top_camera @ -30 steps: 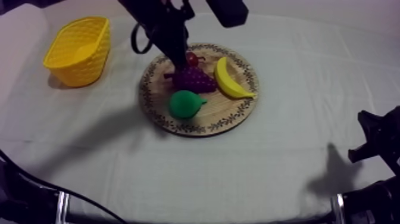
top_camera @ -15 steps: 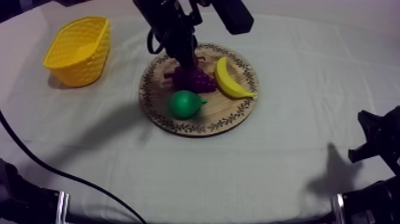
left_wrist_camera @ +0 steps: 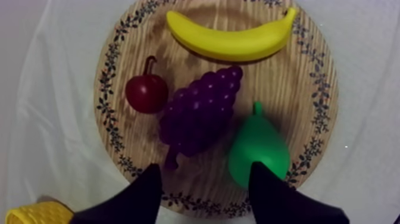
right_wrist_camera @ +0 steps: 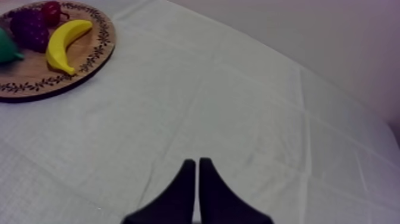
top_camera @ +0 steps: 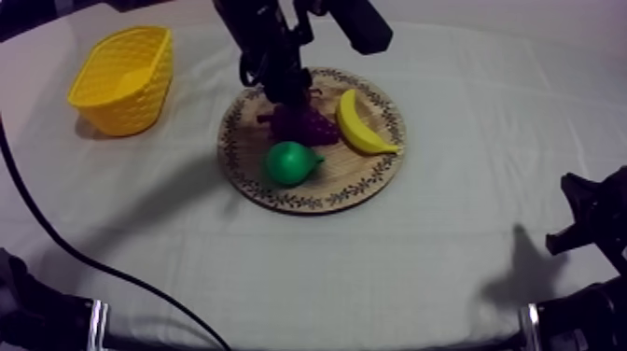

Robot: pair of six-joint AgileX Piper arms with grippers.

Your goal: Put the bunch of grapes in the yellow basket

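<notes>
The purple bunch of grapes (top_camera: pixel 308 125) (left_wrist_camera: pixel 199 113) lies in the middle of the round wooden board (top_camera: pixel 366 174) (left_wrist_camera: pixel 300 77). My left gripper (top_camera: pixel 287 96) (left_wrist_camera: pixel 203 176) hangs over the grapes' stem end. Its fingers (left_wrist_camera: pixel 147 186) stand open, with nothing between them but the board below. The yellow basket (top_camera: pixel 121 79) stands at the far left of the table, and a bit of its rim (left_wrist_camera: pixel 37 212) shows beside my left finger. My right gripper (right_wrist_camera: pixel 197 164) is shut as a narrow wedge over bare cloth, low at the right side (top_camera: pixel 586 222).
A yellow banana (top_camera: pixel 359 121) (left_wrist_camera: pixel 229 39) (right_wrist_camera: pixel 65 44), a green pear (top_camera: pixel 289 163) (left_wrist_camera: pixel 259 149) and a small red fruit (left_wrist_camera: pixel 146 93) share the board around the grapes. The pear lies close beside the grapes, the red fruit touches them on the other side.
My left gripper has gone from shut to open and shifted slightly over the grapes. The fruit, the basket and the right arm have not moved.
</notes>
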